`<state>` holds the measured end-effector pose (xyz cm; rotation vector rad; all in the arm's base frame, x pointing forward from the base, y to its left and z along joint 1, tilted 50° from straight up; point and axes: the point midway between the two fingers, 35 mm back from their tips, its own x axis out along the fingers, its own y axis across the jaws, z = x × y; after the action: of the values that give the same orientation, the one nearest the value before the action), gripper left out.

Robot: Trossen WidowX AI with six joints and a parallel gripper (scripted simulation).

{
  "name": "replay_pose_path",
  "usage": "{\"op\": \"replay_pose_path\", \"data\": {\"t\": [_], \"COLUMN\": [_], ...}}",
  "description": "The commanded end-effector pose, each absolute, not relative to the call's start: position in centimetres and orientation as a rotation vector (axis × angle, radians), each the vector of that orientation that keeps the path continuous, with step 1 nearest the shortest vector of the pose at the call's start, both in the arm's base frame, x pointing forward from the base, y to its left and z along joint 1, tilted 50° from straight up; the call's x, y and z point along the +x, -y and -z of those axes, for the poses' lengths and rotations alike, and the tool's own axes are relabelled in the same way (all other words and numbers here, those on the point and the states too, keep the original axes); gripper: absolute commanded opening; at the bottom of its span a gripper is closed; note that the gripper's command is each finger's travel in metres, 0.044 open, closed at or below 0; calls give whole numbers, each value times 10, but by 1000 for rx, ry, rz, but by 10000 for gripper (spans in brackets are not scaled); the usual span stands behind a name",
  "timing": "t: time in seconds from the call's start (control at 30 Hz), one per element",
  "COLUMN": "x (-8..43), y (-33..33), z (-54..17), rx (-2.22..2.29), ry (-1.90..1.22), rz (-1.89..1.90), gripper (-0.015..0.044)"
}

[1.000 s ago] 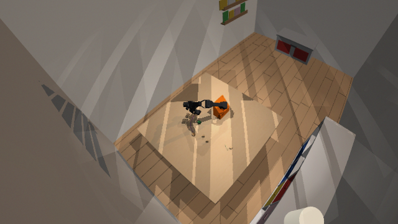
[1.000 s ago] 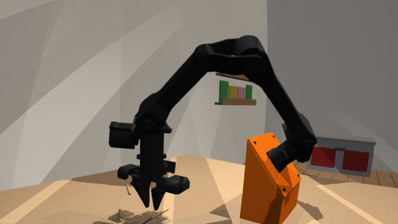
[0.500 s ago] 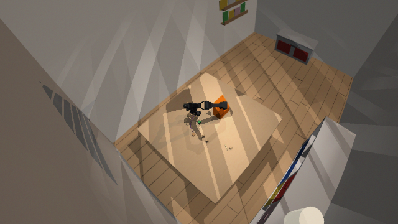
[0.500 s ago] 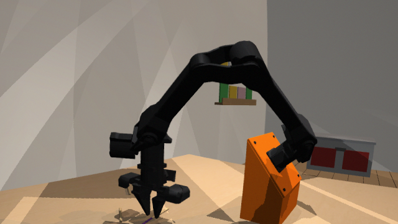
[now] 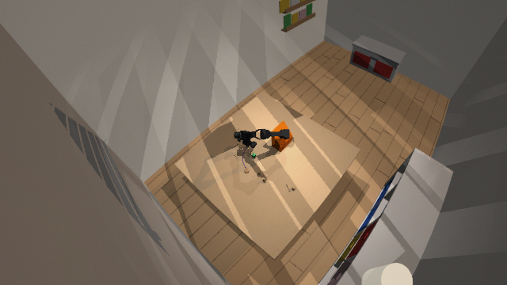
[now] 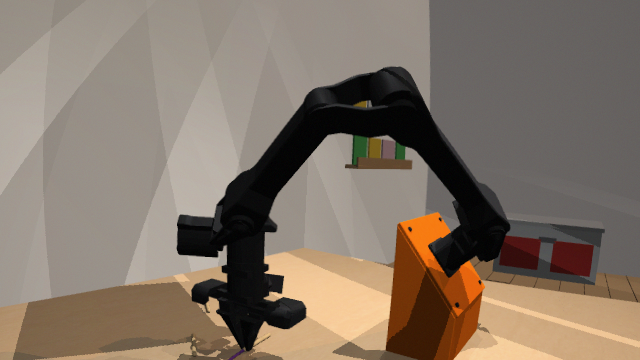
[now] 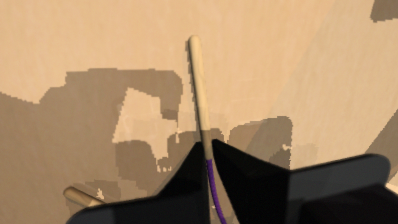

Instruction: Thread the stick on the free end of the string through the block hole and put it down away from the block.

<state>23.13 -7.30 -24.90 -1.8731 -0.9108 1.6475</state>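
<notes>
My gripper [image 6: 247, 348] [image 7: 206, 146] points down at the table, its fingertips closed around the string end of the pale wooden stick [image 6: 262, 340] [image 7: 198, 82]. The stick's free part reaches forward past the fingertips, at or very near the table top. The purple string [image 5: 242, 159] [image 6: 236, 354] [image 7: 212, 187] runs back between the fingers and curves to the round button [image 5: 246, 171]. A small green block [image 5: 253, 155] stands near the string in the top view; its hole cannot be made out. The block is out of the wrist view.
A loose stick [image 7: 80, 195] lies left of the fingers in the wrist view. Another stick [image 5: 287, 188] and small dark objects [image 5: 264, 180] [image 5: 293, 188] lie farther off. The orange stand [image 5: 282, 143] [image 6: 417, 300] is at the arm's base.
</notes>
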Motion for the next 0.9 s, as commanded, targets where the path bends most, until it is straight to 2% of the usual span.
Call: {"op": "replay_pose_path", "data": {"t": [0.0, 0.87], "x": [231, 231], "y": [73, 97], "z": [249, 230], "rx": [-1873, -1875], "ry": [911, 908], "rz": [-1648, -1650], "gripper": [0, 0]}}
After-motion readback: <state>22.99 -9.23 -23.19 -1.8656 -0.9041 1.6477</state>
